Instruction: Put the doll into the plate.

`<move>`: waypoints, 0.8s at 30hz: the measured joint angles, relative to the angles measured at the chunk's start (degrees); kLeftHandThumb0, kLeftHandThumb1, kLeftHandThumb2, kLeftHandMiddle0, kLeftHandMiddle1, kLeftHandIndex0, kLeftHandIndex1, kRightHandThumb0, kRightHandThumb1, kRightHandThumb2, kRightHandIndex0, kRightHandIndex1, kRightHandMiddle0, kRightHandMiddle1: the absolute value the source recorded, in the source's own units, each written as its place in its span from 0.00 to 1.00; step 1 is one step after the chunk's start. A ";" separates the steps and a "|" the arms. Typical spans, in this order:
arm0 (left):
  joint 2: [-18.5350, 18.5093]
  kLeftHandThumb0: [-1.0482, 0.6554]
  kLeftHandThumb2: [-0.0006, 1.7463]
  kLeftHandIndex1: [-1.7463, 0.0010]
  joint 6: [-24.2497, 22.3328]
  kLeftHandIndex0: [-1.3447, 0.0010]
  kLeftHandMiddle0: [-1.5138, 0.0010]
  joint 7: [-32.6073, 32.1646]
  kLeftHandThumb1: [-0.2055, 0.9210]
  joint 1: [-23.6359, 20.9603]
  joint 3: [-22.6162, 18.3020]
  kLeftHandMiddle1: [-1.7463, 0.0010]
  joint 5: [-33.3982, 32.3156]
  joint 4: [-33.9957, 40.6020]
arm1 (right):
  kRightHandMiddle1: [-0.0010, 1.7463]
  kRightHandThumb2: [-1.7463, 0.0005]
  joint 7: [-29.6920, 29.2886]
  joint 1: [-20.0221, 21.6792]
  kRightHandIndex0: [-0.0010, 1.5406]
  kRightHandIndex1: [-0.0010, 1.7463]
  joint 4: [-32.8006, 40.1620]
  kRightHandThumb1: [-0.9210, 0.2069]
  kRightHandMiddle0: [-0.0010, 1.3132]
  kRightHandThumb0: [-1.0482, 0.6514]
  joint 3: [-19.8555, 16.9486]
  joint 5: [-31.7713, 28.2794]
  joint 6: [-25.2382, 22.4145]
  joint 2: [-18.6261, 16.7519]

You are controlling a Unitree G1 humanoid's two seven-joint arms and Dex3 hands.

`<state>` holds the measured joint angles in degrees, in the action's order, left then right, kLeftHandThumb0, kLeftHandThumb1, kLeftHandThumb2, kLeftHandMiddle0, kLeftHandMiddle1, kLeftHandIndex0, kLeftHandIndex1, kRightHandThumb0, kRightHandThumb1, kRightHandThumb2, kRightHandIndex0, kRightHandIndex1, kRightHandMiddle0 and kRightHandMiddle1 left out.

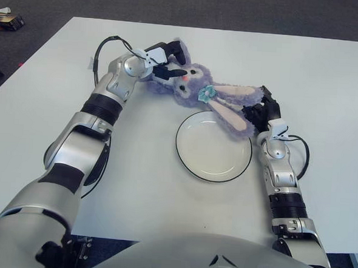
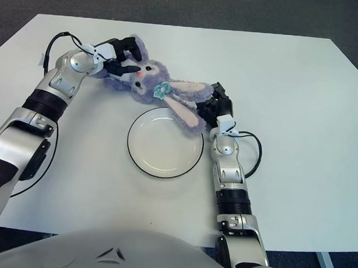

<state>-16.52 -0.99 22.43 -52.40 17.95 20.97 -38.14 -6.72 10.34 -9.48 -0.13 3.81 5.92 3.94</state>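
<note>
**One plush doll held at the far rim of one plate**

Nearest the camera sits the robot's smooth grey torso, with two silver and black jointed arms reaching out over the white, flat counter (image 1: 133, 186). One round plate (image 1: 213, 146) lies on the counter between the arms; it is shallow, glossy and white with a thin dark rim, and nothing is in it.

Just past the plate on the right, the right robot hand (image 1: 260, 113) shows beside the plate's far-right edge, its dark fingers partly hidden behind the doll's ear tips; they are curled.

One doll (image 1: 201, 93) lies along the plate's far side: a fluffy lavender rabbit with two long, soft ears lined in pale pink and one small teal bow. The lower ear droops over the plate's far-right rim, while its head and body are outside the plate.

Farthest, the left robot hand (image 1: 162, 59) has its black fingers clamped on the doll's head.
</note>
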 measured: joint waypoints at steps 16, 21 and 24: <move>6.51 0.61 0.22 0.12 -3.51 0.79 0.80 -3.51 1.00 -3.35 -0.88 0.10 -0.14 -3.98 | 0.87 0.82 1.30 -0.02 0.46 0.90 0.09 0.00 0.32 0.41 -0.07 -0.14 0.01 0.53; 8.42 0.61 0.22 0.12 -3.55 0.78 0.80 -5.84 1.00 -3.59 -1.35 0.11 -0.14 -4.64 | 0.87 0.82 1.92 -0.02 0.46 0.90 0.15 0.00 0.32 0.41 -0.02 -0.15 -0.02 0.66; 9.46 0.61 0.22 0.12 -3.50 0.78 0.80 -7.52 1.00 -3.38 -2.03 0.11 -0.29 -4.64 | 0.87 0.82 2.31 -0.02 0.46 0.90 0.16 0.00 0.33 0.41 -0.02 -0.14 -0.02 0.78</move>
<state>-7.06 -4.49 14.91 -55.78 15.93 20.68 -42.78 -4.41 10.32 -9.32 -0.15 3.68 5.90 4.72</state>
